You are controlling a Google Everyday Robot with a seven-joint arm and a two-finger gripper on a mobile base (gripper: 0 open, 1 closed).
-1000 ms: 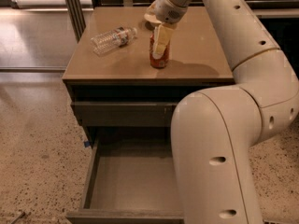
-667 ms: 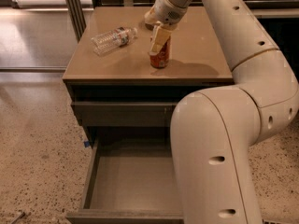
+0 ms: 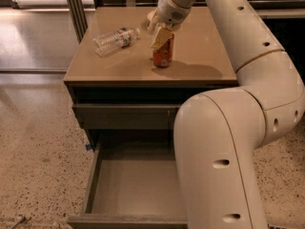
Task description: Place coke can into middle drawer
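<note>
The coke can (image 3: 163,55), red-orange with pale marks, stands upright on the tan cabinet top (image 3: 200,56), a little right of its middle. My gripper (image 3: 161,35) comes down from above and sits over the can's top, covering the silver lid. The middle drawer (image 3: 133,190) is pulled out at the bottom of the view, and its smooth grey floor is bare. My large white arm hides the drawer's right part.
A clear plastic water bottle (image 3: 114,39) lies on its side on the cabinet top, left of the can. A closed grey drawer front (image 3: 124,116) sits above the open drawer. Speckled floor (image 3: 38,156) lies to the left. Dark vertical posts (image 3: 75,6) stand behind the cabinet.
</note>
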